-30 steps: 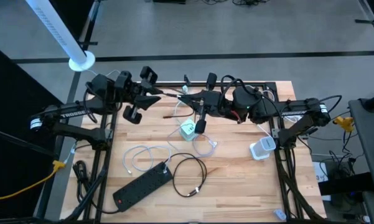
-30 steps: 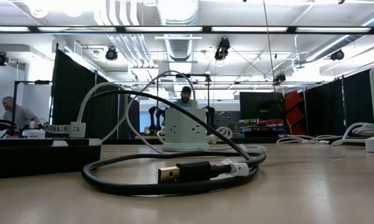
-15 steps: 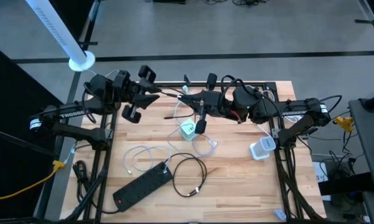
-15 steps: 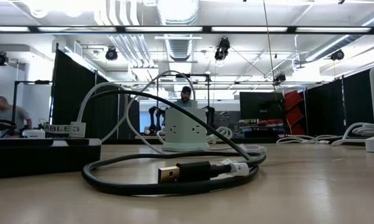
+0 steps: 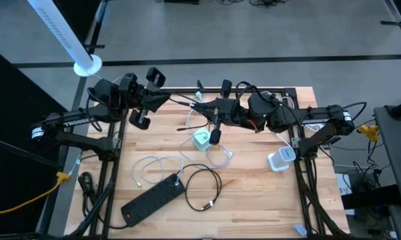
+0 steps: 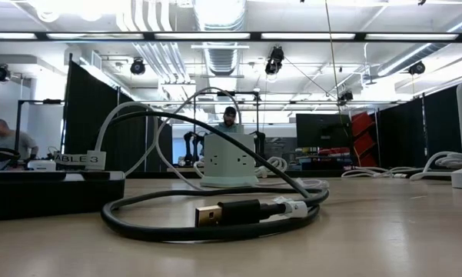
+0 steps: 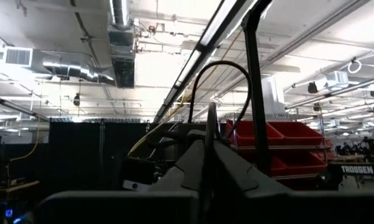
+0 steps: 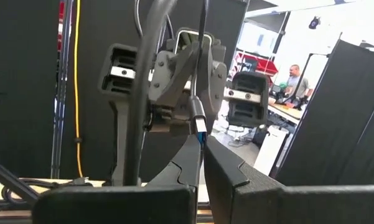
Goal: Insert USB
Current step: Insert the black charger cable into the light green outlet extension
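High over the table's far middle my two grippers face each other. My left gripper [image 5: 168, 100] is shut on a thin black cable [image 5: 185, 102] that runs across to my right gripper [image 5: 199, 105]. My right gripper [image 8: 202, 146] is shut on the cable's silver USB plug [image 8: 198, 118], which has a blue tip. A black end piece [image 5: 215, 135] hangs below the right gripper over a mint-green hub [image 5: 201, 140], which stands on the wooden table [image 5: 253, 193]. Neither gripper shows in the low view. My left gripper pinches the thin black cable [image 7: 210, 127] between its two fingertips, coming roughly level from the table's left. The cable is lifted clear of the table. My right gripper pinches the USB plug's end [image 8: 200, 134] between its fingertips, coming level from the table's right. The plug stands out beyond the fingers toward the left gripper, clear of the table.
A black power strip [image 5: 153, 198] lies near the front left. Beside it lie a coiled black cable [image 5: 203, 187] with a bare USB plug [image 6: 209, 215] and a white cable [image 5: 153, 167]. A white charger [image 5: 280, 160] stands at the right edge. People stand in the room behind.
My left gripper has shut its fingers on the thin black cable and its wrist has turned slightly. My right gripper and the plug have kept still.
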Controlling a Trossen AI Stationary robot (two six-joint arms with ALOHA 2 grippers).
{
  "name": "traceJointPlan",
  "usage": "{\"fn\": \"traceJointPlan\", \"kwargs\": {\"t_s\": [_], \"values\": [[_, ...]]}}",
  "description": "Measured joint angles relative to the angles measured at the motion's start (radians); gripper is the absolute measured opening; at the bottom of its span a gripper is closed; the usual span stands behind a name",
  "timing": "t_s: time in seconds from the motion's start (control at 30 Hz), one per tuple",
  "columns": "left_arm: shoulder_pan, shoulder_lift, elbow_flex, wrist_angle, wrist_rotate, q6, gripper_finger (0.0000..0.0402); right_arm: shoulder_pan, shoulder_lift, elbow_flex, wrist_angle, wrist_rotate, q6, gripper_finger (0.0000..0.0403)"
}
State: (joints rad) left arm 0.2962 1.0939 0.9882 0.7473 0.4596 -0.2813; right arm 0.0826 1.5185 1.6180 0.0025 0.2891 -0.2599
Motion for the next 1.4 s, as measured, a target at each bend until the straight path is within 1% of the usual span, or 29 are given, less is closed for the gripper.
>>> {"fn": "traceJointPlan", "kwargs": {"t_s": [0.1,0.2,0.3,0.37,0.43,0.5,0.57,0.67,0.8,0.9,1.0,1.07,1.23,1.4], "values": [[0.000,0.000,0.000,-0.007,-0.005,-0.021,0.0003,0.000,0.000,0.000,-0.022,0.013,0.006,0.0001],[0.000,0.000,0.000,-0.027,-0.005,-0.024,0.0002,0.000,0.000,0.000,-0.063,0.026,0.007,0.0020],[0.000,-0.005,0.001,-0.053,-0.005,-0.019,0.0002,0.000,0.000,0.000,-0.098,0.045,0.006,0.0062],[0.000,-0.009,0.001,-0.089,-0.006,-0.016,0.0002,0.000,0.000,0.003,-0.136,0.096,0.006,0.0096],[0.000,-0.013,0.001,-0.145,-0.011,0.000,0.0002,0.000,0.000,0.029,-0.219,0.126,0.005,0.0129],[0.000,-0.021,0.001,-0.215,-0.033,0.019,0.0002,0.000,0.001,0.070,-0.318,0.131,0.001,0.0159],[0.000,-0.025,0.001,-0.281,-0.058,0.037,0.0002,0.000,0.006,0.122,-0.408,0.131,0.006,0.0181],[0.001,-0.020,0.001,-0.349,-0.088,0.055,0.0002,-0.004,0.021,0.200,-0.526,0.130,0.041,0.0202],[0.000,-0.004,0.001,-0.371,-0.103,0.060,0.0002,-0.011,0.070,0.298,-0.670,0.130,0.058,0.0211],[0.000,0.005,0.001,-0.376,-0.111,0.060,0.0001,-0.010,0.109,0.373,-0.790,0.108,0.095,0.0212],[0.000,0.002,0.001,-0.377,-0.125,0.060,0.0001,-0.008,0.134,0.413,-0.877,0.093,0.139,0.0209],[0.000,0.000,0.001,-0.375,-0.136,0.060,0.0001,-0.009,0.141,0.418,-0.857,0.093,0.152,0.0207],[-0.002,0.013,0.001,-0.402,-0.160,0.055,0.0001,-0.023,0.166,0.419,-0.715,0.102,0.206,0.0196],[-0.003,0.019,0.001,-0.424,-0.179,0.043,0.0001,-0.030,0.221,0.417,-0.687,0.104,0.256,0.0182]]}}
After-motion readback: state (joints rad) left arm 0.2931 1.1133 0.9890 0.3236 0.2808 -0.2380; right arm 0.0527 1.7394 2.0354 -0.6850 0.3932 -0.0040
